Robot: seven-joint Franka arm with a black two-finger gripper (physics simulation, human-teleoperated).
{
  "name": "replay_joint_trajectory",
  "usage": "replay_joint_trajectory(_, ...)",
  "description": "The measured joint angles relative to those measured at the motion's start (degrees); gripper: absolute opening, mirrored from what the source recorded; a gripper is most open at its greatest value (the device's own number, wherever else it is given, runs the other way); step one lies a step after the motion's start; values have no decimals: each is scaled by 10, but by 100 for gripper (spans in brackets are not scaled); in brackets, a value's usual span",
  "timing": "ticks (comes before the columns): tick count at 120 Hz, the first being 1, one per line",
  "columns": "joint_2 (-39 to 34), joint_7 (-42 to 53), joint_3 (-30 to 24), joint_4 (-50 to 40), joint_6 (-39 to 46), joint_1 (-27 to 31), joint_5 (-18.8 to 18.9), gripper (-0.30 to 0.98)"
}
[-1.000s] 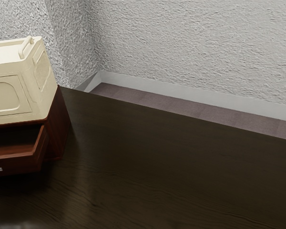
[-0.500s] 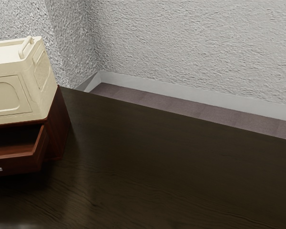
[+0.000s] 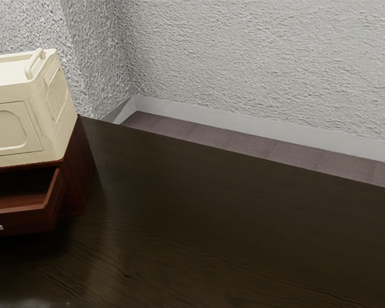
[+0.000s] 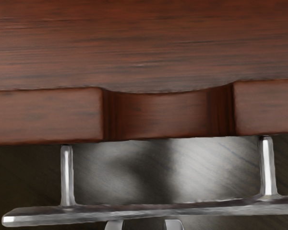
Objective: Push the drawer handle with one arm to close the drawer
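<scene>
**Jaws parted beside the handle (image 4: 149, 210) of an open drawer (image 3: 29, 222)**

The jaws stand partly open, a modest gap between their tips, with nothing gripped. They are next to the silver bar; I cannot tell whether they touch it. Two posts join the bar to the drawer's front, which juts out of a reddish-brown cabinet (image 3: 81, 167) at the exterior view's left. A cream box (image 3: 51, 131) sits on the cabinet, which stands on the dark tabletop (image 3: 231, 224).

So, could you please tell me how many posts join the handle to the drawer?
2: one post near the visible end of the handle, the other post across the notch in the drawer. Any beyond the wrist view's edge would be hidden.
</scene>
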Motion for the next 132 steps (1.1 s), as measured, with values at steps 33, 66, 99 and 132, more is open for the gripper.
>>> replay_joint_trajectory(33, 44, -11, -23, 14, 61, -1, -31, 1)
replay_joint_trajectory(66, 112, -20, -21, 46, 124, -1, -35, 1)
replay_joint_trajectory(99, 187, -26, -22, 81, 189, -1, -34, 1)
replay_joint_trajectory(132, 249, -29, -23, 115, 251, -2, -34, 1)
